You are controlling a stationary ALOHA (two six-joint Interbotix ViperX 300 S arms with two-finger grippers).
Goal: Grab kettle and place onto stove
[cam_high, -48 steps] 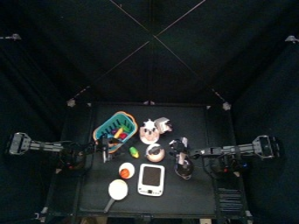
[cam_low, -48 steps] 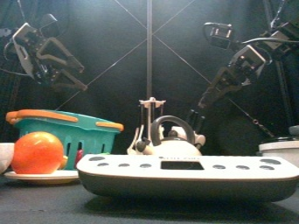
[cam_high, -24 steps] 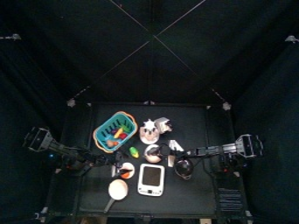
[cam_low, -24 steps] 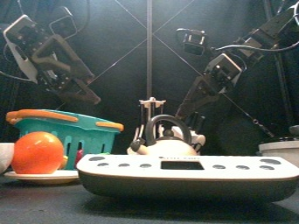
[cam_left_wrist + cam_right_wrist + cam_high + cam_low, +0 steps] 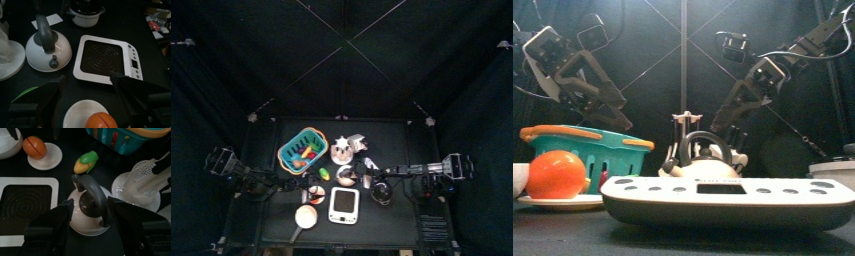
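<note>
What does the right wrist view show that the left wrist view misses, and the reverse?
Only the right wrist view shows the whole yellow-and-green toy corn, the teal plastic basket and the open right gripper straddling the small white kettle. Only the left wrist view shows the left gripper up close, open, and a dark-rimmed white pot. Both show the kettle, the flat white toy stove and the orange ball on its white plate.

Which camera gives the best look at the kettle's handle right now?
The right wrist view: the kettle sits close between the open right gripper, its dark handle arching over the lid. The left wrist view shows it smaller, beside the stove. The front view shows it behind the stove; the top view shows it tiny.
</note>
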